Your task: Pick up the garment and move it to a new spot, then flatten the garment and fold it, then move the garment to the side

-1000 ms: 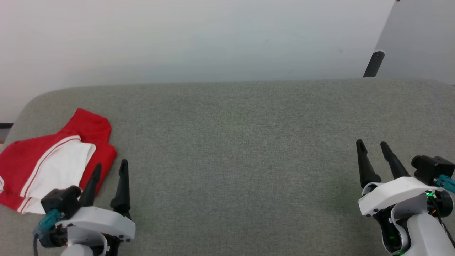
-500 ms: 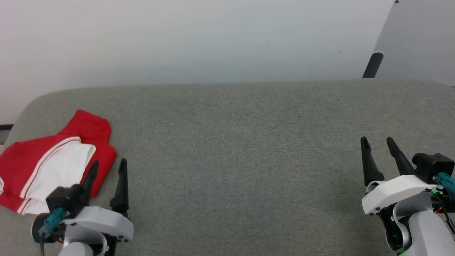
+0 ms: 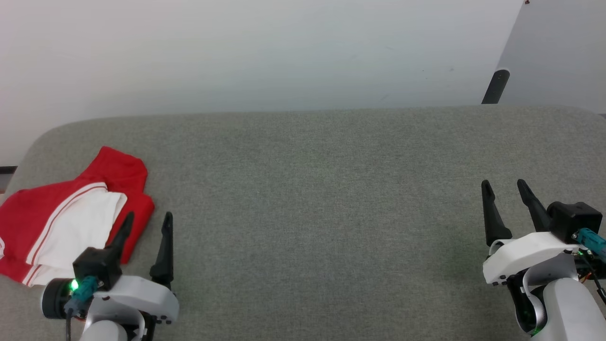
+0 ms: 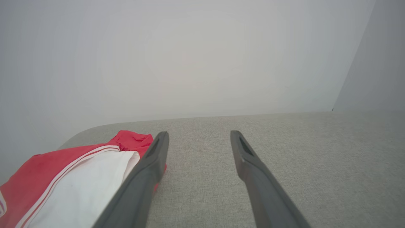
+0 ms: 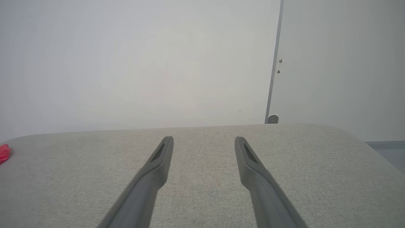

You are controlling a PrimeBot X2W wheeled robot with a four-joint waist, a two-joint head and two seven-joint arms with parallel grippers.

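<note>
The garment (image 3: 71,218), red with a white sleeve and striped trim, lies folded at the left end of the grey table (image 3: 322,199). In the left wrist view the garment (image 4: 69,177) lies left of my fingers. My left gripper (image 3: 147,219) hovers open just right of the garment's near edge, its left finger overlapping the red cloth in the head view; nothing is between the fingers. Open and holding nothing, my right gripper (image 3: 503,185) is far away at the table's right side. The right wrist view catches a red scrap of the garment (image 5: 3,153) at its left edge.
A pale wall rises behind the table's far edge. A dark post (image 3: 494,86) stands behind the table at the back right, beside a grey panel (image 3: 558,52). The table's rounded left corner (image 3: 33,147) lies just beyond the garment.
Both arms have drifted slightly: the left gripper's wrist has turned and shifted a little right, the right gripper has crept forward and right. The garment lies as before.
</note>
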